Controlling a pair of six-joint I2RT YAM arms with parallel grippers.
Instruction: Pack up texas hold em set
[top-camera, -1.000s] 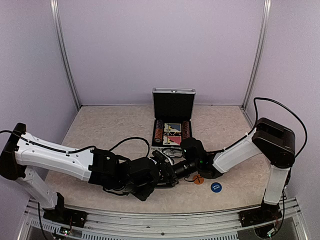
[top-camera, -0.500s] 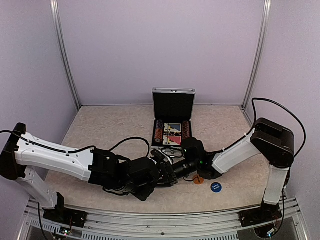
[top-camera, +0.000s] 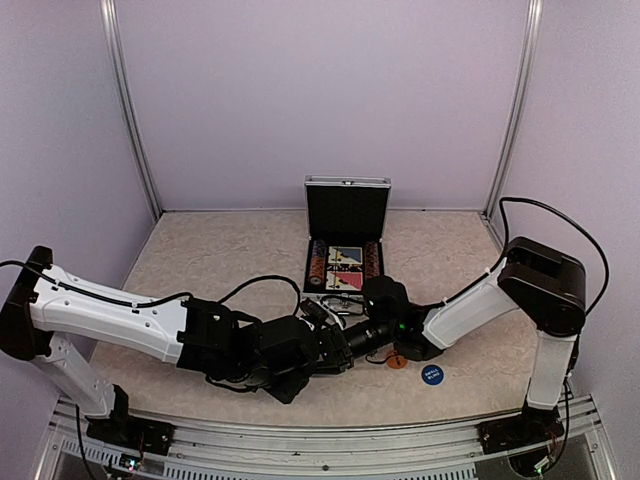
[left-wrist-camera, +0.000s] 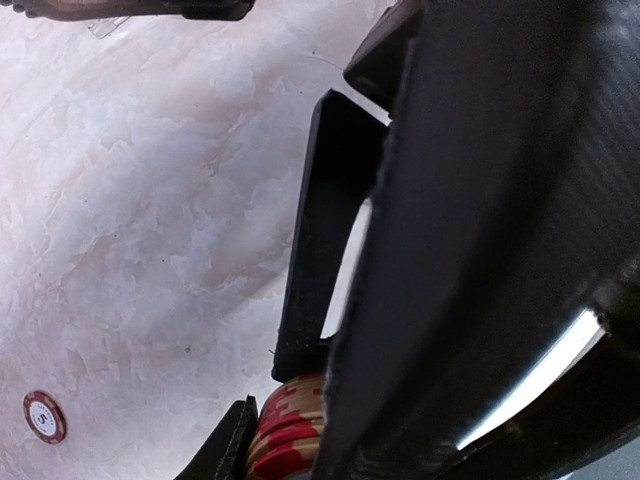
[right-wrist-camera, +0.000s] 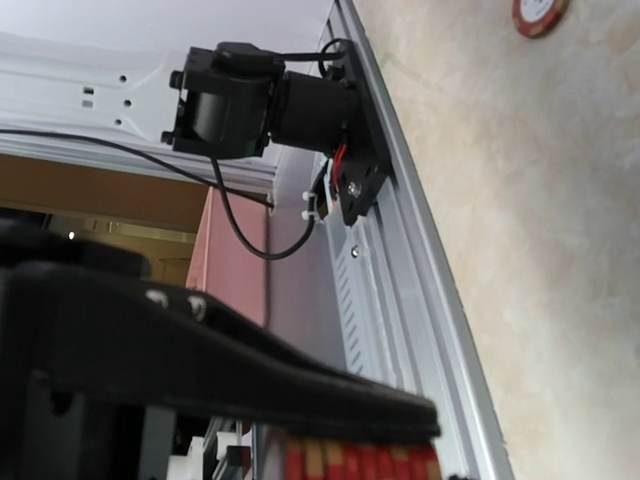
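The left gripper (top-camera: 335, 341) pinches a stack of red chips (left-wrist-camera: 290, 435) between its 2 fingers, low over the table (top-camera: 220, 262) in front of the open briefcase (top-camera: 347, 211). The right gripper (top-camera: 358, 336) meets it tip to tip, 1 dark finger lying along the same chips; whether it is spread or gripping I cannot tell. The case stands at back centre, lid upright. 1 loose red chip (left-wrist-camera: 45, 416), an orange disc (top-camera: 397, 361) and a blue disc (top-camera: 432, 376) lie on the table

Silver case (top-camera: 346, 205) open, lid upright, chips and cards inside. Red chip stack (left-wrist-camera: 293, 428) in left pincer (top-camera: 338, 338). Blue disc (top-camera: 432, 376), orange disc (top-camera: 397, 361) on counter (top-camera: 220, 260).
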